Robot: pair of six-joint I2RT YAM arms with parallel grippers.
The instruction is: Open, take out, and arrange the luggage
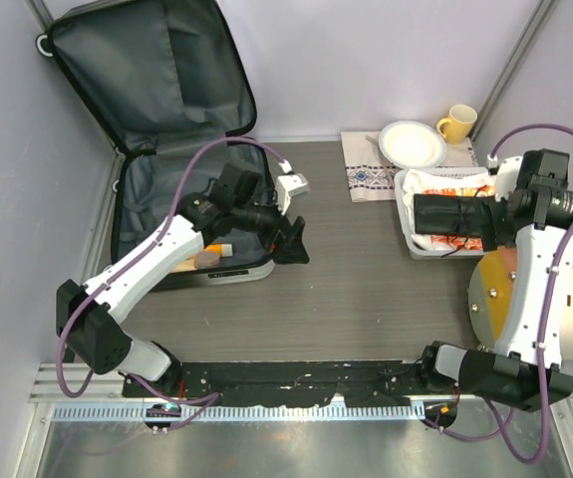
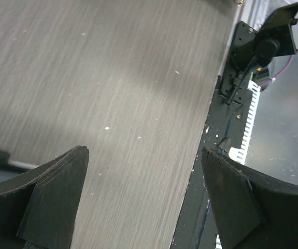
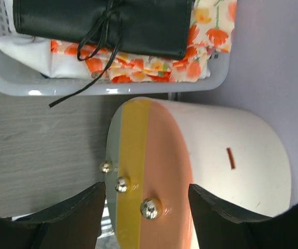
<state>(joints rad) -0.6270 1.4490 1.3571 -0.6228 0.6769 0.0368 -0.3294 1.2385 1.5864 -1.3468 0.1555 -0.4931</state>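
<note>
The luggage (image 1: 156,70) lies open at the back left. Its lid leans on the wall and shows dark grey lining. The lower half (image 1: 151,189) lies on the table with small orange and brown items (image 1: 211,257) at its near edge. My left gripper (image 1: 291,239) is open and empty just right of the suitcase, well above bare table (image 2: 143,153). My right gripper (image 3: 147,189) is open and empty above a round white case (image 3: 231,155) with yellow and peach stripes and silver studs. In the top view it is mostly hidden under its own arm (image 1: 540,199).
A white slatted basket (image 1: 411,239) at the right holds a black tied roll (image 1: 450,219) and a floral cloth (image 3: 138,65). Behind it are a white plate (image 1: 413,142), a yellow mug (image 1: 457,121) and a patterned cloth (image 1: 371,179). A black rail (image 1: 296,376) runs along the front edge.
</note>
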